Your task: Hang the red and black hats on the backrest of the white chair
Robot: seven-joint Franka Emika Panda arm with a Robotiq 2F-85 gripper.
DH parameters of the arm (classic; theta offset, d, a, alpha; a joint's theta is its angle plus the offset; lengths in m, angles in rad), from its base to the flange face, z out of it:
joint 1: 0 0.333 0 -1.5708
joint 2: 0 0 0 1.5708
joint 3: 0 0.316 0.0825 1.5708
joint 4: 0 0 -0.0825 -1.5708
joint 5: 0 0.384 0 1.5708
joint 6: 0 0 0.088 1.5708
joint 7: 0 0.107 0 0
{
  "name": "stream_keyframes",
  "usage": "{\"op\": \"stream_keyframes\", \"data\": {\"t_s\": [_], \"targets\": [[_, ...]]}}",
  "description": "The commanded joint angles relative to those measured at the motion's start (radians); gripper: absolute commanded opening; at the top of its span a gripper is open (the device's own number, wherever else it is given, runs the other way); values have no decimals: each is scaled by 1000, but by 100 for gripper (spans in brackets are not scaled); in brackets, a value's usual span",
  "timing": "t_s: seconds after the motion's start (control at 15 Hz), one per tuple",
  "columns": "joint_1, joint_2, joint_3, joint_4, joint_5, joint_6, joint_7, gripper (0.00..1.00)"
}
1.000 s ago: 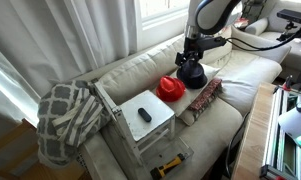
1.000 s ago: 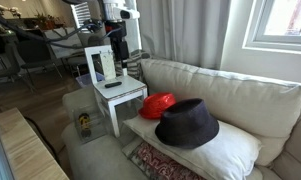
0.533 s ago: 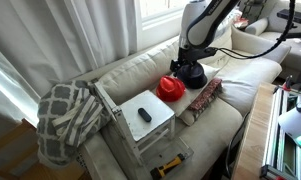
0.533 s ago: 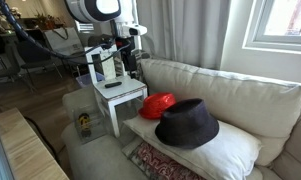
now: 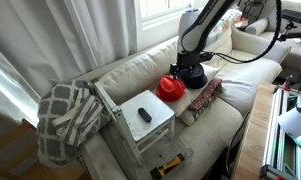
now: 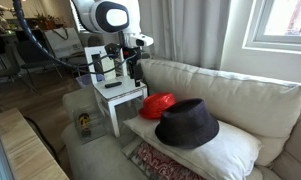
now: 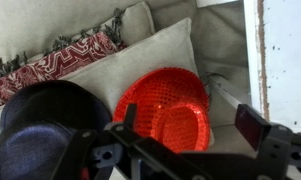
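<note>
Fingers (image 7: 252, 127) spread wide apart, red hat (image 7: 168, 105) seen between them, touching the black hat (image 7: 50, 125); its facing is unclear.

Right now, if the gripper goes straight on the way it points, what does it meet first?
Probably the red hat: the wrist view shows it centred between the open jaws of the gripper, with the black hat off to one side. How far away is unclear.
</note>
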Motion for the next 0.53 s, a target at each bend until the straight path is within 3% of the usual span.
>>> {"op": "stream_keyframes", "data": {"t_s": [0.0, 0.47], "targets": [[9, 167, -30, 129, 31, 36, 7, 100], [3, 391, -43, 304, 111, 160, 19, 100]]}}
